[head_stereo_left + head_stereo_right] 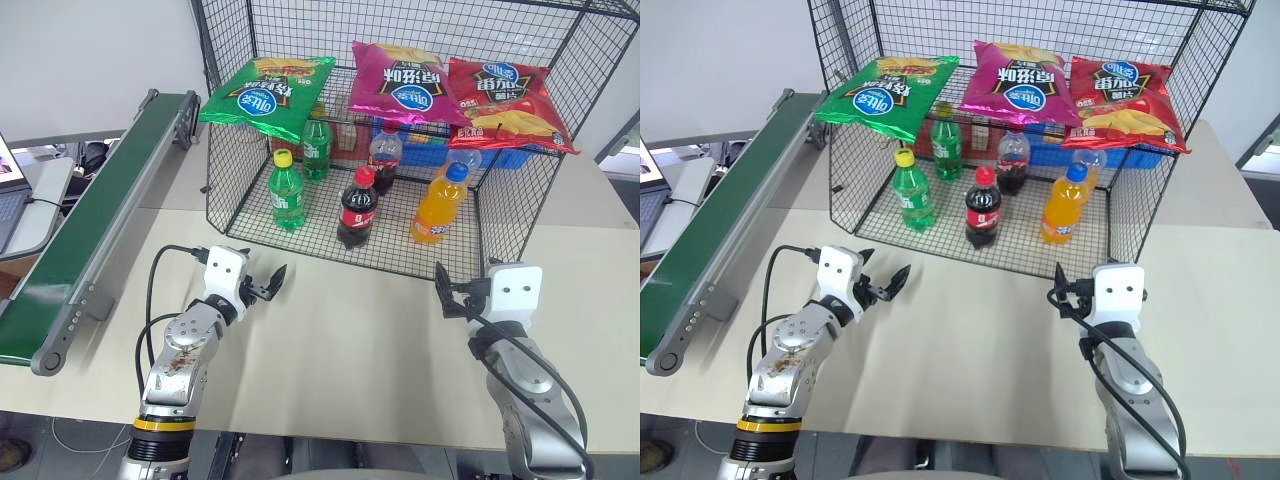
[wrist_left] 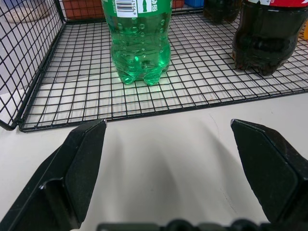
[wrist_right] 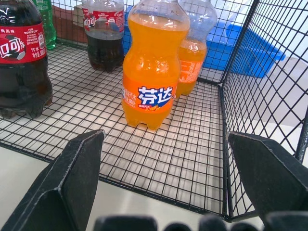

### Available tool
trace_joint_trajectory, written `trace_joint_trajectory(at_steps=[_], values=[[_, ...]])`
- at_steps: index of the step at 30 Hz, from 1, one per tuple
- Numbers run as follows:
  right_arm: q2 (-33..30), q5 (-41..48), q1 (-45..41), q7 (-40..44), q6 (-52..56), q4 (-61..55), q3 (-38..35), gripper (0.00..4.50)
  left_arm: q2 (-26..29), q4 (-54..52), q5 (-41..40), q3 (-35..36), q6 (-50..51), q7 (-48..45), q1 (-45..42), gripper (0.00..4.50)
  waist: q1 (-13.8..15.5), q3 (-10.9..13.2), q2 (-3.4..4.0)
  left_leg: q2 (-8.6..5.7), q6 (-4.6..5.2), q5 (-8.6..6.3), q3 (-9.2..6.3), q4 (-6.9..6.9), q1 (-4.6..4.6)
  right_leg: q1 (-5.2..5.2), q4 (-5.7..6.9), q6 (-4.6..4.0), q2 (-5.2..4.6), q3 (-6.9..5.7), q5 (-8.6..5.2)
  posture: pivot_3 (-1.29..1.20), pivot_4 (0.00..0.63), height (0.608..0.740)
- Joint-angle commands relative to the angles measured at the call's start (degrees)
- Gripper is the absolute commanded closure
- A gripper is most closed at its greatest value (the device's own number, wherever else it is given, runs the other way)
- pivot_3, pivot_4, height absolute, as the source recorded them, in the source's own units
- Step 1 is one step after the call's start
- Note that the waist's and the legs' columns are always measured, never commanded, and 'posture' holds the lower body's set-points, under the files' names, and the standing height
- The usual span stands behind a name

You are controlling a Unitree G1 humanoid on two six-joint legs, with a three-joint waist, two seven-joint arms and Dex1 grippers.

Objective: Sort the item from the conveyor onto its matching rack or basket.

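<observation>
The item, a bright green bottle with a yellow cap, stands upright on the floor of the black wire-mesh basket, near its front left corner. In the left wrist view the bottle is just behind the mesh floor's front edge. My left gripper hovers open and empty over the table, a short way in front of the basket and pointing at the bottle. Off to the right, my right gripper is open and empty too, facing an orange soda bottle. The dark green conveyor along the left carries nothing.
The basket also holds a cola bottle, a darker green bottle, another cola bottle and a blue crate. Three chip bags lie on its upper shelf. A laptop sits far left.
</observation>
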Motion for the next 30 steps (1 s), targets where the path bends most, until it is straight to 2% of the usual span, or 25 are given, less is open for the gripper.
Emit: trace_joint_trajectory(at_steps=[1,13,30], values=[[0.3,-0.4,-0.3,0.5,-2.0,-1.2,-0.2,0.00,1.2,-3.4,-1.0,0.5,-0.3,-1.2,0.9,0.10,0.0,0.0,0.00,0.00,0.00,0.00,0.00,0.00,0.00,0.00,0.00,0.00,0.00,0.00,0.00,0.00,0.150,0.740],[1.0,-1.1,0.4,1.2,-2.2,-1.5,0.4,0.00,2.0,-4.9,-1.2,0.8,-0.8,-1.9,3.2,0.10,-0.2,0.0,0.01,0.02,0.00,0.00,0.01,-0.01,0.01,0.00,0.00,0.00,-0.02,-0.01,0.00,0.00,0.150,0.740],[1.0,-1.6,-0.6,1.3,-1.8,-1.2,-0.2,0.00,1.9,-2.7,-1.2,1.1,-1.2,-2.0,1.1,0.10,-0.2,0.0,0.01,0.02,0.00,0.00,0.00,-0.01,0.01,0.00,-0.01,0.01,-0.02,-0.01,0.00,0.00,0.150,0.740]])
